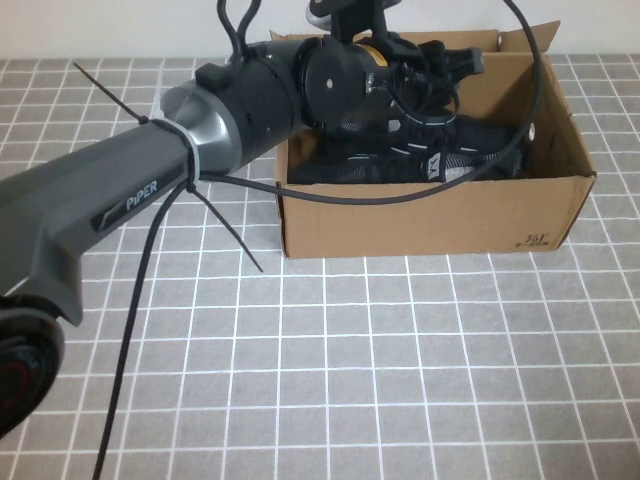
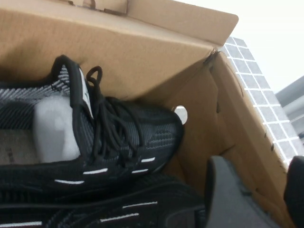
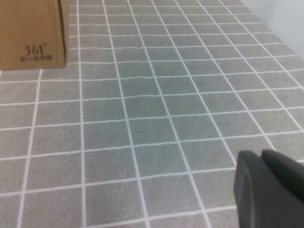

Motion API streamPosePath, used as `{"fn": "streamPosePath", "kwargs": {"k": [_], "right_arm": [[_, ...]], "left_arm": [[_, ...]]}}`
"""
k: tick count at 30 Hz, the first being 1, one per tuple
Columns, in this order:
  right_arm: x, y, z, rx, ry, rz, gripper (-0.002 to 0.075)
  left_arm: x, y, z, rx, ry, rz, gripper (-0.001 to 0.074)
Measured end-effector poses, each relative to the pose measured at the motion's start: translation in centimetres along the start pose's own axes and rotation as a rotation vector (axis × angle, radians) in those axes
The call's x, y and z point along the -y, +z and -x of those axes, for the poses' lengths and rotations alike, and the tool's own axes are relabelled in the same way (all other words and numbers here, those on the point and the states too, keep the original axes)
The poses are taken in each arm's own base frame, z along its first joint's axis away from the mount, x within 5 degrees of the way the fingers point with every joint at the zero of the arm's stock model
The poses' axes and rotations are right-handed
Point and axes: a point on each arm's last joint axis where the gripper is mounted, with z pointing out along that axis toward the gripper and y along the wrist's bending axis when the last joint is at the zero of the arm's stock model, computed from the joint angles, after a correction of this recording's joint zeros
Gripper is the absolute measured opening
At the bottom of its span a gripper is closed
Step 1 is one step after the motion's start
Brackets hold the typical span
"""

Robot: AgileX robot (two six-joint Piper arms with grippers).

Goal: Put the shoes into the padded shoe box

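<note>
Lying side by side inside the padded shoe box (image 1: 430,215), the shoes (image 2: 109,142) look light, soft-knit yet stiff-soled, best pinched at the collar; left claw (image 2: 251,199) hovers above them inside that box, open and empty, while right claw (image 3: 270,183), well clear of the box on the table (image 3: 156,114), is closed and empty.

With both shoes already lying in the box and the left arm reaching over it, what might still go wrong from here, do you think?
1. The left gripper sits near the rim of the padded shoe box, fingers apart above the shoes; lifting out, it might snag the laces.
2. The arm's cable drapes across the box and could drag it.
3. The right gripper rests on the tiled table, away from the box, so it steadies nothing.
</note>
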Motion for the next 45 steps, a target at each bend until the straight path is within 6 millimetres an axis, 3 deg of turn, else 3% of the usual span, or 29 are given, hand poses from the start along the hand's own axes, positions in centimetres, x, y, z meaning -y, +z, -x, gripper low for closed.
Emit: {"fn": "streamPosePath", "kwargs": {"k": [3,5,7,10,15,22,26,30,40,45], "right_arm": [[-0.2,0.0,0.6,0.063,0.0,0.02,-0.0007],[0.0,0.0,0.0,0.0,0.0,0.0,-0.0007],[-0.2,0.0,0.6,0.063,0.0,0.02,-0.0007],[0.0,0.0,0.0,0.0,0.0,0.0,-0.0007],[0.0,0.0,0.0,0.0,0.0,0.0,-0.0007],[0.0,0.0,0.0,0.0,0.0,0.0,-0.0007],[0.0,0.0,0.0,0.0,0.0,0.0,-0.0007],[0.0,0.0,0.0,0.0,0.0,0.0,-0.0007],[0.0,0.0,0.0,0.0,0.0,0.0,-0.0007],[0.0,0.0,0.0,0.0,0.0,0.0,-0.0007]], "left_arm": [[-0.1,-0.1,0.0,-0.015,0.026,0.007,0.0247],[-0.2,-0.4,0.1,-0.034,0.056,0.014,0.0232],[-0.1,-0.9,0.3,-0.052,0.109,0.015,0.0176],[0.3,-2.6,1.2,-0.082,0.265,0.014,0.0063],[1.0,-7.7,3.4,-0.176,0.539,0.006,0.0006],[-0.4,-14.6,4.7,-0.433,0.63,0.068,-0.0001],[0.0,-17.7,4.1,-0.463,0.649,0.064,-0.0001],[0.6,-22.0,3.2,-0.358,0.66,0.06,-0.0001],[-1.0,-32.2,-3.5,-0.23,0.67,0.06,-0.0002],[-0.9,-36.9,-5.3,-0.124,0.697,0.042,-0.0002]]}}
